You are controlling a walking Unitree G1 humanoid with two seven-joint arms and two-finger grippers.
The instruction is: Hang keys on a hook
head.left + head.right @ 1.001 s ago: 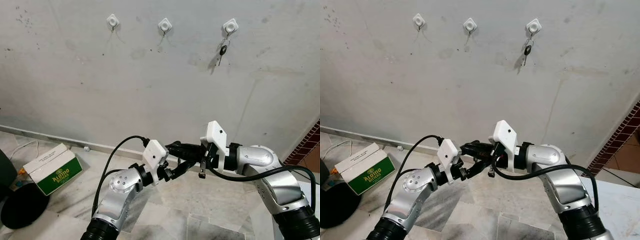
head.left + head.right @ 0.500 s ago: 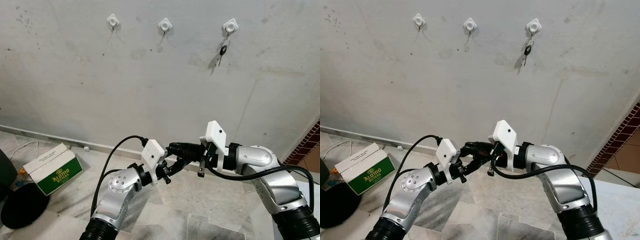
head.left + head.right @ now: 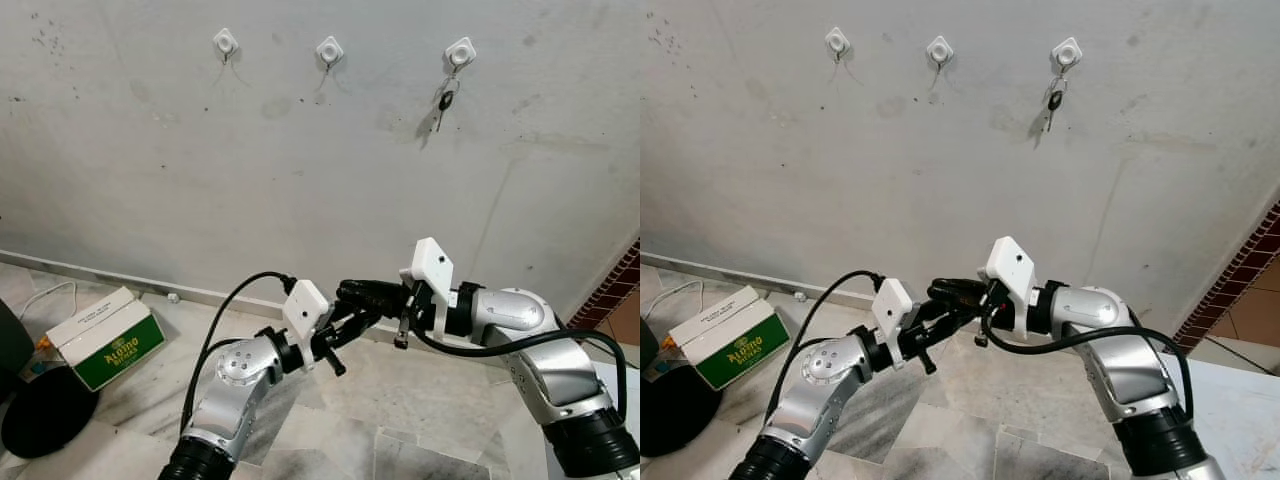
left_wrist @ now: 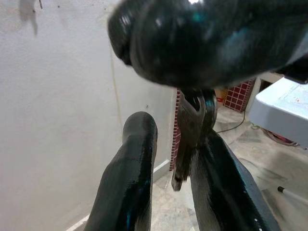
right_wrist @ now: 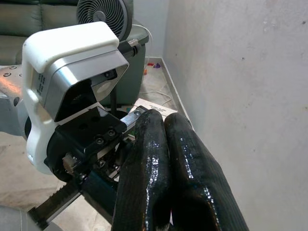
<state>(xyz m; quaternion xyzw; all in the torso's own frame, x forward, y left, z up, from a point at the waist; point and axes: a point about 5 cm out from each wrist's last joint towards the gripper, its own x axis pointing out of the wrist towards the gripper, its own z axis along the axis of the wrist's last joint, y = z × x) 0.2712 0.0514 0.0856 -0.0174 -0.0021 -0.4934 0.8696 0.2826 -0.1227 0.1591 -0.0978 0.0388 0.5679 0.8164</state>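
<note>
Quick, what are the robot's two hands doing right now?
Left gripper: open, fingers either side of a key.
Right gripper: shut on the key.

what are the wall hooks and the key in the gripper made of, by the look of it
Wall hooks: likely white plastic, smooth, moulded square pads. Key hanging from the right gripper: dull grey metal, flat with a faint sheen. Left gripper fingers: glossy black, probably rubber or plastic.
</note>
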